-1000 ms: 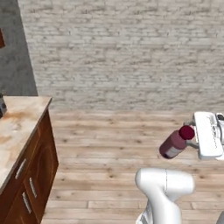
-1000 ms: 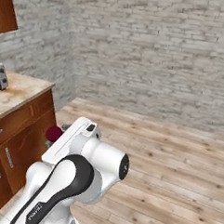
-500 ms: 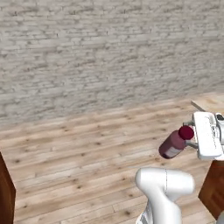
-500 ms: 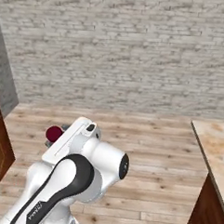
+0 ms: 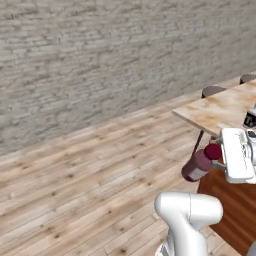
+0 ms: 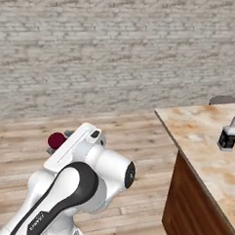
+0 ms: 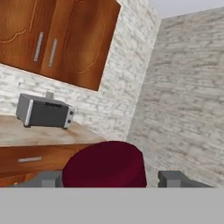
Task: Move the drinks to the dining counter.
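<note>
maroon bottle (image 5: pixel 198 165), beige rust-mottled counter (image 6: pixel 206 143), pale brick wall (image 5: pixel 100 60)

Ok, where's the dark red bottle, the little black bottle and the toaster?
Maroon bottle (image 5: pixel 196 166), left base view, its body.
Black bottle (image 6: pixel 228 137), right base view, its body.
Toaster (image 7: pixel 44 113), hand view, its front.

You face a pale grey brick wall (image 5: pixel 100 55) above a light wood plank floor (image 5: pixel 90 175). In the hand view, you see wooden wall cabinets (image 7: pixel 61 39) over a counter holding a grey toaster oven (image 7: pixel 43 111).
</note>
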